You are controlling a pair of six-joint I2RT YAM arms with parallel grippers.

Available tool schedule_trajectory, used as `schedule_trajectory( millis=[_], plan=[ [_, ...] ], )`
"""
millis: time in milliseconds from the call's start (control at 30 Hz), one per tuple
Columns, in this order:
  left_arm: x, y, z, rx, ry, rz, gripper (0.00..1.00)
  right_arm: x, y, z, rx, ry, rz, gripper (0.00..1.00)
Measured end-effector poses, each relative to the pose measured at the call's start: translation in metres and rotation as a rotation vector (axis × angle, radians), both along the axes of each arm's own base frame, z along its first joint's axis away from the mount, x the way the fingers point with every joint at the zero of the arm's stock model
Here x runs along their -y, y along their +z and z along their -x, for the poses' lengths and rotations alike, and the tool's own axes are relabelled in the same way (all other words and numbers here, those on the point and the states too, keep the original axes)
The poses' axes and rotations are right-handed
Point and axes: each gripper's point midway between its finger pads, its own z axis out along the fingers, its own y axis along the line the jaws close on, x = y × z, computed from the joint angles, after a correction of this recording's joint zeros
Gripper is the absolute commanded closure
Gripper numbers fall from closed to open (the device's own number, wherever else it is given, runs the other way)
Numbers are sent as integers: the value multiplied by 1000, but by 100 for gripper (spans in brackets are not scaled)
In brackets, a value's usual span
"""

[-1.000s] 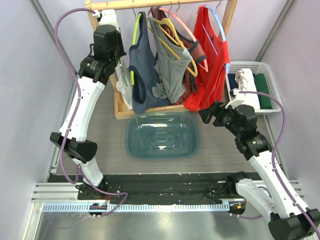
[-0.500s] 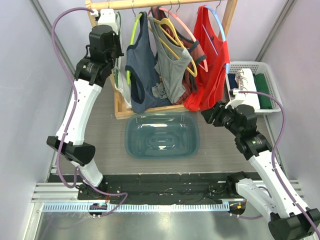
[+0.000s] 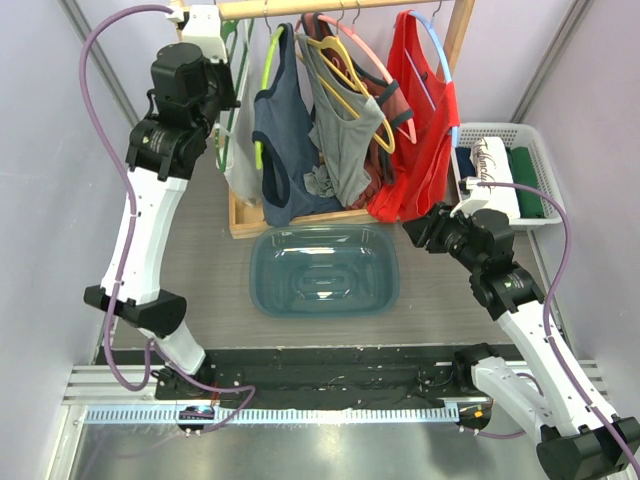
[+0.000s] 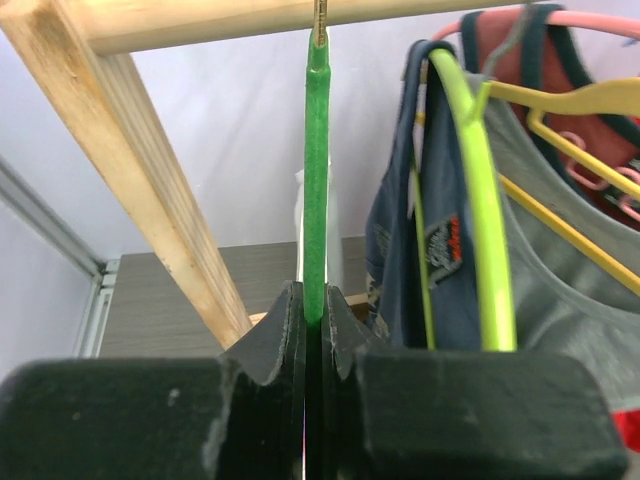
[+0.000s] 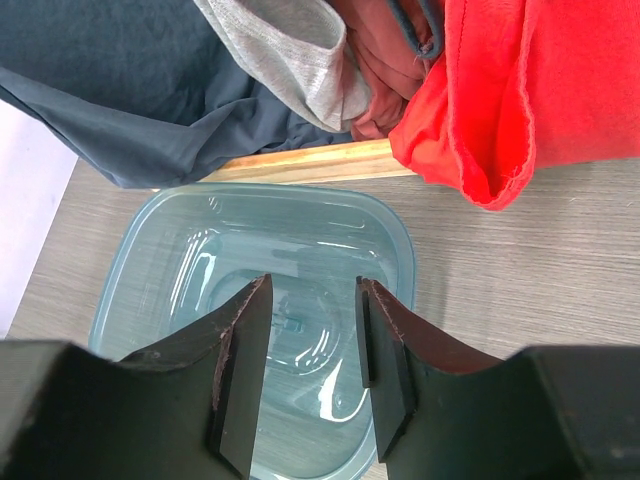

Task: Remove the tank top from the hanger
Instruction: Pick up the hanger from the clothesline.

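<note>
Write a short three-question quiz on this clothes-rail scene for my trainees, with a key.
1. True or false: the left gripper is clamped on the green hanger.
2. In the right wrist view, what shows between the open fingers of the right gripper? A the blue tub; B a white basket; C a wooden rail.
3. Fill the gap: the navy tank top hangs on the ___ hanger.

Key: 1 true; 2 A; 3 lime, the lime hanger.
</note>
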Motion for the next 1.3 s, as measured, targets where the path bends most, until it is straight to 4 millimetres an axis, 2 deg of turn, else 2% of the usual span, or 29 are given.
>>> schedule_trajectory(
  millis=[100, 233, 333, 467, 567, 667, 800, 1033, 1200, 1300],
  plan=[
    [2, 4, 15, 2, -46, 2, 100, 0, 0, 0, 0, 0, 0, 54],
    [-6, 3, 52, -19, -89, -15, 100, 0, 2, 0, 3, 0, -1, 53],
    [-17, -2, 83, -37, -99, -28, 100, 0, 8, -1, 15, -1, -3, 54],
    [-31, -20, 117, -83, -102, -52, 100, 0, 17, -1, 34, 0, -9, 54],
    [-39, -27, 135, -110, -104, -72, 100, 0, 21, -1, 41, 1, -11, 54],
    [-45, -26, 149, -109, -107, -88, 100, -2, 23, -1, 44, 9, -14, 55],
    [-53, -11, 169, -65, -117, -98, 100, -4, 21, -1, 37, 21, -17, 56],
    [-63, 46, 211, 117, -162, -78, 100, -6, 17, -3, 21, 29, -14, 56],
    [-58, 78, 240, 223, -248, -47, 100, -6, 24, -5, 32, 29, -16, 56],
    [-46, 91, 259, 272, -344, -35, 100, -7, 30, -7, 43, 31, -15, 54]
  ],
)
